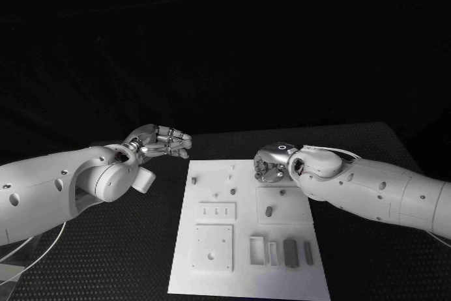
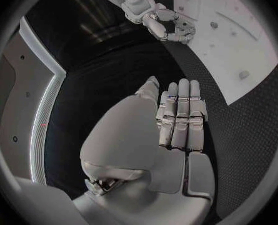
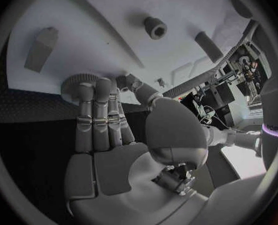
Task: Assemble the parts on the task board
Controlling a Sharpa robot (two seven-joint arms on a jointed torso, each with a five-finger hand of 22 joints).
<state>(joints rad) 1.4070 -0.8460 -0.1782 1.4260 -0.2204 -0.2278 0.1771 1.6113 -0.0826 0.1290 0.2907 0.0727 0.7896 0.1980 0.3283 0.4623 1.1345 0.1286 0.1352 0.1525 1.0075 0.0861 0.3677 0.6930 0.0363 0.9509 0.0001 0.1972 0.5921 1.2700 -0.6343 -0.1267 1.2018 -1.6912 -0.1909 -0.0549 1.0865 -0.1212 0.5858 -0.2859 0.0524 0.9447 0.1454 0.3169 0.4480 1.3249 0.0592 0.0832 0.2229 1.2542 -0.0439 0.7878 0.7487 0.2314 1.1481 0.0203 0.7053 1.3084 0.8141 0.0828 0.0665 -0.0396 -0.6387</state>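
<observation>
R hand (image 1: 272, 164) is reaching down onto the far R corner of the task board (image 1: 246, 275), fingers (image 3: 95, 110) lying straight and close together, their tips touching a round ridged part (image 3: 78, 84) at the board's edge. Thumb is bending in beside that part; can't tell whether it's actually pinching it or just resting against it.

In the R wrist view, a small ring-shaped part (image 3: 155, 27), a short dark cylinder (image 3: 208, 40) and a tapered block (image 3: 41, 47) are sitting apart on the white surface beyond the fingertips.

From the head cam, the board is lying lengthwise in the middle of the black worktop (image 1: 113, 262), carrying several small grey pegs (image 1: 269, 211) standing up, a raised plate w/ slots (image 1: 215, 212), a square plate w/ holes (image 1: 212, 247), and a row of narrow bars (image 1: 290, 253) near the close end.

L hand (image 1: 161, 142) is hovering off the board's far L corner over the worktop, holding nothing, fingers (image 2: 183, 115) curling loosely, touching no part.
</observation>
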